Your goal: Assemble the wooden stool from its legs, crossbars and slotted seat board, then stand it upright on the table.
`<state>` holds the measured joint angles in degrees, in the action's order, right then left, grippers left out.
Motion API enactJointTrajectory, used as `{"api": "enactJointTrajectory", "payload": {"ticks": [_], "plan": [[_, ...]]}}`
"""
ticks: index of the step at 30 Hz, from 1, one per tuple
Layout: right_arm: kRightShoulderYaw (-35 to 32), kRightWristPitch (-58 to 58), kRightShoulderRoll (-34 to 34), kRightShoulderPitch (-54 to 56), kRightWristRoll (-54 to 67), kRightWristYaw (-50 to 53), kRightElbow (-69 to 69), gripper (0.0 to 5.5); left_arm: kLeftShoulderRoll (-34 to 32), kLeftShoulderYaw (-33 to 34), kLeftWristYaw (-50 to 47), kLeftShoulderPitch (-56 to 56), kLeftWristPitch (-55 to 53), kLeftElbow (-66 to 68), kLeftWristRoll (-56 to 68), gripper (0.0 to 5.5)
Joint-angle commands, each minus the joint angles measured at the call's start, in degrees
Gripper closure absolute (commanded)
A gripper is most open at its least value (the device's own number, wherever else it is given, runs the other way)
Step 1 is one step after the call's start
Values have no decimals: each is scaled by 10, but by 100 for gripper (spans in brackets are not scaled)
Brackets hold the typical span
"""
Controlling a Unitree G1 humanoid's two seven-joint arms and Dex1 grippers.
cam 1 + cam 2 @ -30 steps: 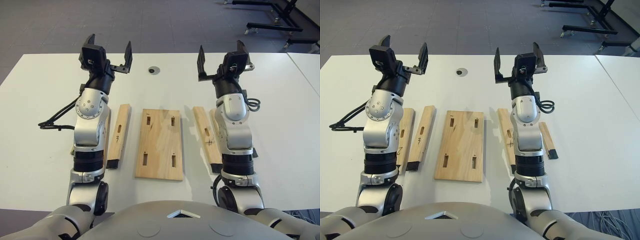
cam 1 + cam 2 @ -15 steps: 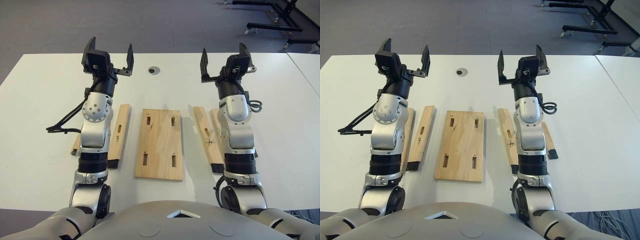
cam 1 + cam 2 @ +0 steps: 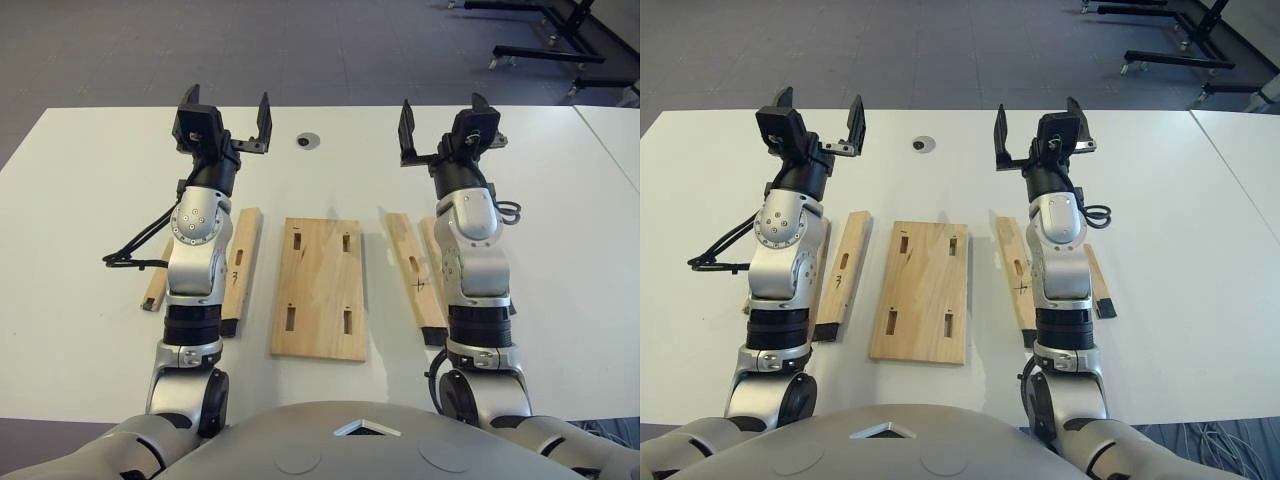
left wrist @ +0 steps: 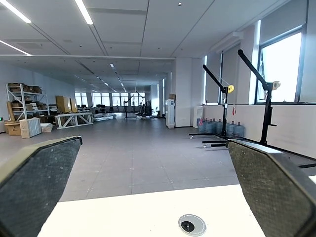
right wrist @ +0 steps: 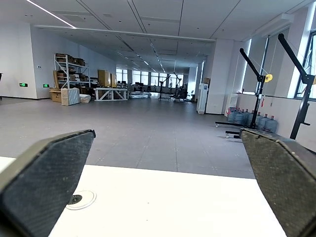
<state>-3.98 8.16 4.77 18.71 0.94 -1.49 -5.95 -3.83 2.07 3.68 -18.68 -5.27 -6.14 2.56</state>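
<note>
The slotted seat board (image 3: 318, 288) lies flat in the middle of the white table (image 3: 80, 200). A wooden leg (image 3: 240, 265) lies to its left, beside another partly hidden under my left arm; a thin crossbar (image 3: 155, 290) lies farther left. Right of the board lie a leg (image 3: 410, 270) and a second one (image 3: 433, 295) half under my right arm, with a crossbar (image 3: 1097, 285) beyond them. My left gripper (image 3: 227, 105) is held up open over the far part of the table, holding nothing. My right gripper (image 3: 441, 110) is likewise raised, open and holding nothing.
A round cable grommet (image 3: 307, 141) sits in the table between the two grippers. Another table (image 3: 615, 130) adjoins at the right. Black wheeled frames (image 3: 545, 40) stand on the floor beyond the far edge.
My left arm has swung inward toward the seat board, uncovering the thin crossbar at its left. The right gripper has shifted only slightly. Both stay open.
</note>
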Motion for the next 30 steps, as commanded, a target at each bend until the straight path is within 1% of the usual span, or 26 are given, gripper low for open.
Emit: {"api": "enactJointTrajectory", "payload": {"ticks": [1,6,14,18,21,24,26,30], "plan": [[2,-6,-1,8,-9,12,-4,10,-4,-3,7,-21,3,21,1,12],[13,-7,-9,10,-7,8,-7,10,1,-2,3,-22,6,26,0,12],[5,-8,5,20,-10,9,-8,10,-5,1,-6,-15,12,15,-11,12],[-32,53,51,-6,-26,13,-30,10,-15,-9,-7,2,21,-5,-34,12],[-88,127,100,-49,7,-22,-73,10,-15,-7,-13,19,16,-32,-41,12],[-141,218,173,-108,59,-102,-94,10,-14,3,-30,53,3,-77,-49,12],[-160,266,209,-143,85,-147,-102,10,-13,8,-38,66,-7,-99,-52,12],[-191,299,251,-219,111,-201,-113,10,-16,12,-44,71,-21,-116,-58,12]]}}
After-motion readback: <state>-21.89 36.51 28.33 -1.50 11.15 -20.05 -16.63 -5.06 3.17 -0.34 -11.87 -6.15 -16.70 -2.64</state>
